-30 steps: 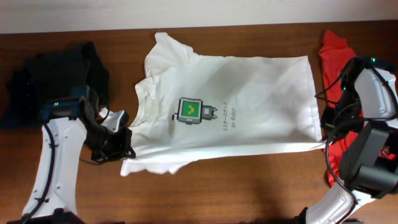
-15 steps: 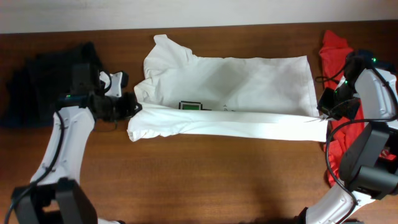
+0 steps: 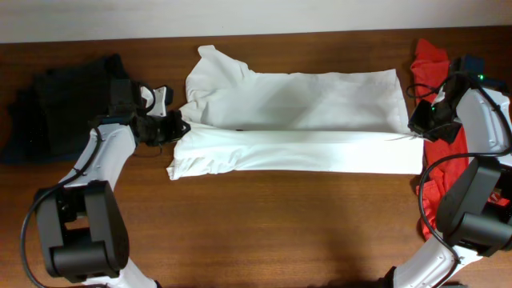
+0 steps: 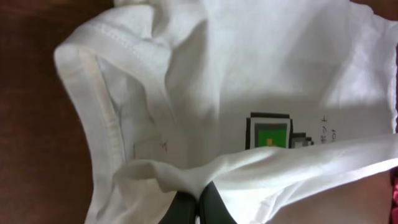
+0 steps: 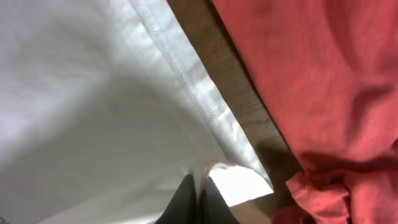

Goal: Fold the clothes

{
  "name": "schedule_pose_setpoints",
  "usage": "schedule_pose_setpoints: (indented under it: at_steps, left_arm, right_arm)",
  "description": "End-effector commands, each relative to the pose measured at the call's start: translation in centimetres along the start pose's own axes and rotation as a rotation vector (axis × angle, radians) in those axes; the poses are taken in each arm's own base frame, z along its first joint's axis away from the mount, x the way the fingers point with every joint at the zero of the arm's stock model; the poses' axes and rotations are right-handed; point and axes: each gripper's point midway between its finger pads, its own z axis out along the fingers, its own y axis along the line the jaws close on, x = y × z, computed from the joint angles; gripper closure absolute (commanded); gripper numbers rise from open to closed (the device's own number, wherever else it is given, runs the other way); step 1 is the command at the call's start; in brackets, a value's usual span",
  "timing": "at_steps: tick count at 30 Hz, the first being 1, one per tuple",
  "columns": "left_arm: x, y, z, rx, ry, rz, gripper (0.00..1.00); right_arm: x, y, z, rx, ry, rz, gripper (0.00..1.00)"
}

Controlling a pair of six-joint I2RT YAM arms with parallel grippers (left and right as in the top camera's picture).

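The white T-shirt lies across the middle of the table, its near long edge folded up over itself as a band. My left gripper is shut on the shirt's edge at the collar end. In the left wrist view the fingers pinch white cloth, and the green-and-black chest graphic shows half covered by the fold. My right gripper is shut on the hem corner at the other end. The right wrist view shows the fingers pinching the hem. The red T-shirt lies at the right edge, under my right arm.
A dark pile of clothes lies at the far left of the table. Bare wood runs along the near side. The red cloth lies right beside the white hem in the right wrist view.
Both grippers have carried the shirt's near edge away from me, over the body. The fold now covers the chest graphic in the overhead view.
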Motion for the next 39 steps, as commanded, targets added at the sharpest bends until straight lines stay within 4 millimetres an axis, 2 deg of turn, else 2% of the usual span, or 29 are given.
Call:
schedule_pose_setpoints:
  at_steps: [1,2,3,4,5,6,7,12,15,18,23,28,29,32,33,34,36,38,39]
  left_arm:
    - [0.1,0.0,0.9,0.005,0.008,0.004,0.99]
    - [0.1,0.1,0.9,0.000,0.006,0.007,0.99]
    - [0.1,0.1,0.9,-0.001,0.006,0.007,0.93]
    - [0.1,0.1,0.9,0.000,0.006,0.007,0.50]
    - [0.2,0.0,1.0,0.000,0.012,0.004,0.14]
    - [0.4,0.1,1.0,-0.001,0.020,0.000,0.01]
    - [0.9,0.1,0.9,-0.003,0.038,-0.010,0.01]
    - [3.3,0.4,0.7,-0.018,0.130,-0.035,0.01]
    - [5.2,1.2,0.4,-0.068,0.204,-0.065,0.01]
    - [6.5,2.5,0.1,-0.145,0.248,-0.082,0.01]
    - [8.7,3.5,0.5,-0.174,0.295,-0.103,0.01]
    - [10.8,5.2,1.2,-0.226,0.313,-0.106,0.01]
    - [11.2,5.3,1.4,-0.227,0.316,-0.107,0.06]
    - [11.6,5.6,1.4,-0.237,0.323,-0.110,0.44]
    - [11.6,5.8,1.3,-0.251,0.324,-0.108,0.56]
    - [11.7,6.2,1.2,-0.273,0.326,-0.105,0.64]
    - [12.2,6.7,0.9,-0.310,0.344,-0.108,0.75]
    - [13.1,7.1,0.4,-0.341,0.382,-0.118,0.86]
    - [14.1,7.6,-0.3,-0.383,0.424,-0.127,0.98]
  right_arm:
    - [-0.6,0.4,0.2,-0.005,-0.022,-0.007,0.95]
    - [-1.0,0.9,0.6,-0.010,-0.037,-0.018,0.90]
    - [-1.2,1.2,0.8,-0.013,-0.043,-0.024,0.83]
    - [-1.3,1.6,1.1,-0.016,-0.049,-0.033,0.71]
    - [-1.4,2.0,1.3,-0.018,-0.053,-0.041,0.51]
    - [-1.3,2.2,1.5,-0.018,-0.050,-0.056,0.40]
    - [-1.2,2.3,1.5,-0.013,-0.046,-0.073,0.32]
    - [0.8,1.7,1.9,0.007,0.032,-0.070,0.31]
    - [2.9,1.1,3.0,0.024,0.100,-0.067,0.44]
    - [5.1,0.3,5.2,0.036,0.147,-0.065,0.49]
    - [7.1,-0.5,7.2,0.053,0.178,-0.064,0.51]
    - [7.5,-1.1,7.4,0.081,0.189,-0.066,0.51]
    - [7.6,-1.1,7.4,0.082,0.190,-0.066,0.52]
    - [7.6,-1.1,7.4,0.082,0.190,-0.066,0.52]
    - [7.6,-1.1,7.4,0.082,0.190,-0.066,0.55]
    - [7.6,-1.2,7.3,0.087,0.192,-0.067,0.59]
    - [7.8,-1.5,7.3,0.102,0.201,-0.067,0.74]
    - [8.1,-1.6,7.2,0.106,0.213,-0.067,0.79]
    - [8.4,-1.7,7.1,0.110,0.227,-0.067,0.80]
